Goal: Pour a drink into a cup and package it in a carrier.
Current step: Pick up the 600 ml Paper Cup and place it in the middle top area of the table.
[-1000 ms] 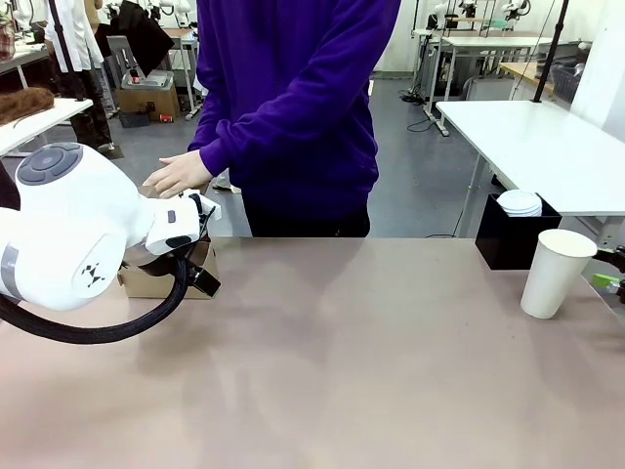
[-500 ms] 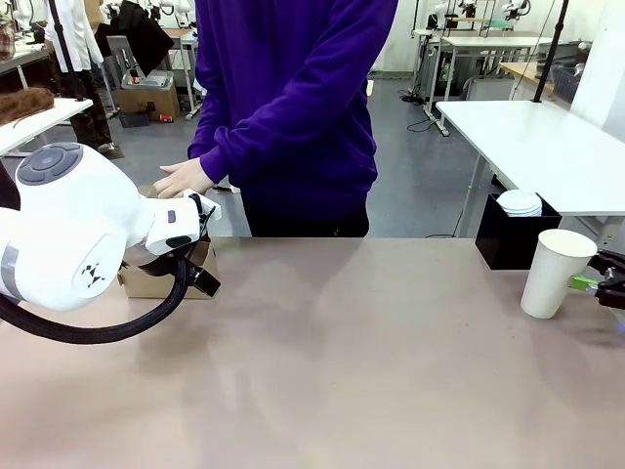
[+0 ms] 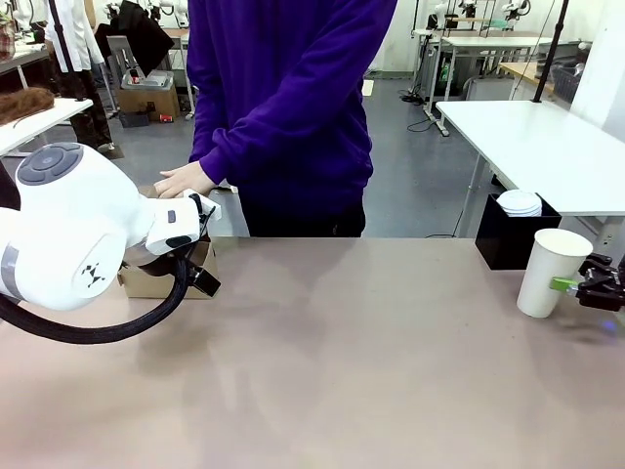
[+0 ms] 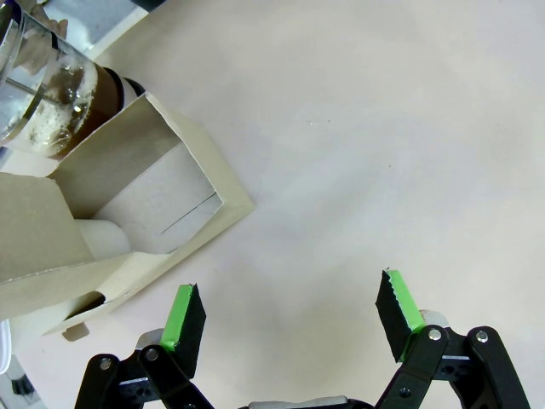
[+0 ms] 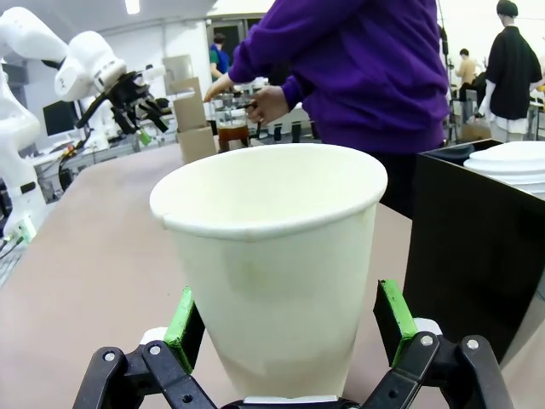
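Moved: right gripper [image 5: 287, 296] slid left, straddling cup [image 3: 553, 274] for pickup.
Right jaws: spread, unclamped.
Left gripper [image 4: 289, 296]: released, beside carrier [image 4: 128, 217].

No writing, brand or number is legible. The cup [image 5: 274, 247] is plain white; the emblem [image 3: 93, 275] on the left arm's joint housing [image 3: 68, 220] is wordless.

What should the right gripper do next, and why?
Probably close the right gripper on the cup: its jaws stand open, one on either side of the upright cup's lower wall, and a firm hold seems needed before pouring.
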`<state>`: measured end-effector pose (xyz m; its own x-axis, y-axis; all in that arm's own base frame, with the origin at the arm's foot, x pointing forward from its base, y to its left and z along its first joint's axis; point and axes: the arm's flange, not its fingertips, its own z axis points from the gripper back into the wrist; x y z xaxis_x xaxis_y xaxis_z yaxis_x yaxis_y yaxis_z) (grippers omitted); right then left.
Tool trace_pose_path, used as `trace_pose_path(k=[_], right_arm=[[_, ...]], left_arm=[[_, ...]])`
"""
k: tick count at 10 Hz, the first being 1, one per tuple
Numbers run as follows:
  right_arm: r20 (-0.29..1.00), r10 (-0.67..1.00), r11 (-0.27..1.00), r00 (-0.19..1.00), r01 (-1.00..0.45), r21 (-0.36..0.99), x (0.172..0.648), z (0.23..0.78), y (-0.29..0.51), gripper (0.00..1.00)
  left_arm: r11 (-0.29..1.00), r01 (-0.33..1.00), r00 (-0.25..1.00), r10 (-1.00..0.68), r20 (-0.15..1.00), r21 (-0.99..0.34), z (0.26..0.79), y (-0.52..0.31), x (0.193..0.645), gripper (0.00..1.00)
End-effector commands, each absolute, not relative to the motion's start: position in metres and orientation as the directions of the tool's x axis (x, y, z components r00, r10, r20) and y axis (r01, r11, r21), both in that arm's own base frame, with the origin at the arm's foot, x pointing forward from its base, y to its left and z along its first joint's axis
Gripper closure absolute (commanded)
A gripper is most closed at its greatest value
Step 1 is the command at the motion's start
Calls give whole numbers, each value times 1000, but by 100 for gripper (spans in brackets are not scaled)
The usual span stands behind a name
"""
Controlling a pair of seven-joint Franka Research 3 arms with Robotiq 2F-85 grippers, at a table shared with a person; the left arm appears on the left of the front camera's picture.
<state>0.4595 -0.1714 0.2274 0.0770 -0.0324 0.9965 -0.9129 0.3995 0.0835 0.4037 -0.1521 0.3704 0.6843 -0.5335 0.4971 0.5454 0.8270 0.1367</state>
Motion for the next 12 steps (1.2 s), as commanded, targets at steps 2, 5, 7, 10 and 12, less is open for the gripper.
trace_pose_path(k=[2, 5, 7, 10, 12], right_arm=[[995, -45, 404, 92, -909, 102, 474, 227, -157, 0], [995, -64, 389, 82, -916, 101, 479, 228, -150, 0], [987, -83, 363, 137, -918, 158, 477, 229, -159, 20], [996, -48, 375, 79, -923, 92, 470, 224, -151, 20], [994, -67, 403, 86, -909, 106, 457, 239, -145, 20]], left_arm=[[827, 546, 684, -533, 498, 135, 371, -152, 404, 0], [827, 546, 684, -533, 498, 135, 371, -152, 404, 0], [827, 546, 684, -533, 498, 135, 371, -152, 404, 0], [827, 546, 684, -533, 498, 135, 371, -152, 404, 0], [827, 546, 684, -533, 498, 135, 371, -152, 404, 0]])
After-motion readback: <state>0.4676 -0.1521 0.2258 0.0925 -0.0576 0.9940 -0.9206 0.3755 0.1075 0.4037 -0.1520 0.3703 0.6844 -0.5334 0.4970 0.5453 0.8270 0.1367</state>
